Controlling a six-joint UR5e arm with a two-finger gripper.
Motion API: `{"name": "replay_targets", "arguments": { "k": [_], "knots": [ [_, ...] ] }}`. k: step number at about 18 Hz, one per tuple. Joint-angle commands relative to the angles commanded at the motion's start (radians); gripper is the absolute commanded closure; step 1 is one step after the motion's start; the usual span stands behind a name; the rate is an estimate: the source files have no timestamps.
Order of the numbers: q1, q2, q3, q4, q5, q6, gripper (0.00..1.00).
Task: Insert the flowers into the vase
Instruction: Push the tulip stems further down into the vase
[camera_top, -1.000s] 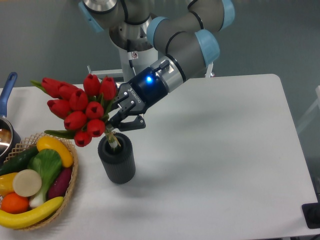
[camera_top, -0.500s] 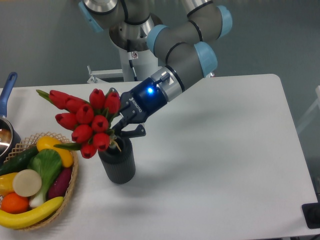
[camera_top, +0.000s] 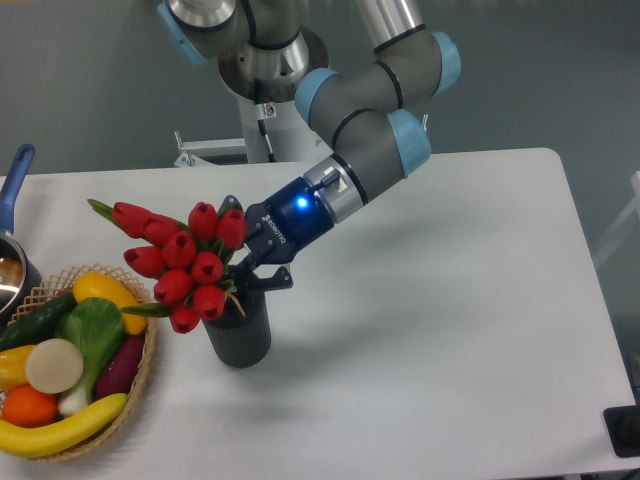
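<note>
The tool (camera_top: 250, 268) grips the tulip bunch (camera_top: 180, 265) low at its stems. The red heads lean left of the tool, stems sunk in the dark ribbed vase (camera_top: 240, 335) directly beneath.

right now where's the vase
The vase stands left of centre on the white table, just right of the fruit basket, with the flowers in its mouth and the gripper right above it.
</note>
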Motion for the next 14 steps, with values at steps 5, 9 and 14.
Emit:
{"name": "replay_targets", "arguments": {
  "k": [5, 9, 14],
  "knots": [
    [0.005, -0.002, -0.012, 0.002, 0.003, 0.000, 0.67],
    [0.012, -0.003, -0.032, 0.005, 0.003, 0.027, 0.67],
    [0.014, -0.015, -0.041, 0.005, 0.005, 0.046, 0.66]
  ]
}}
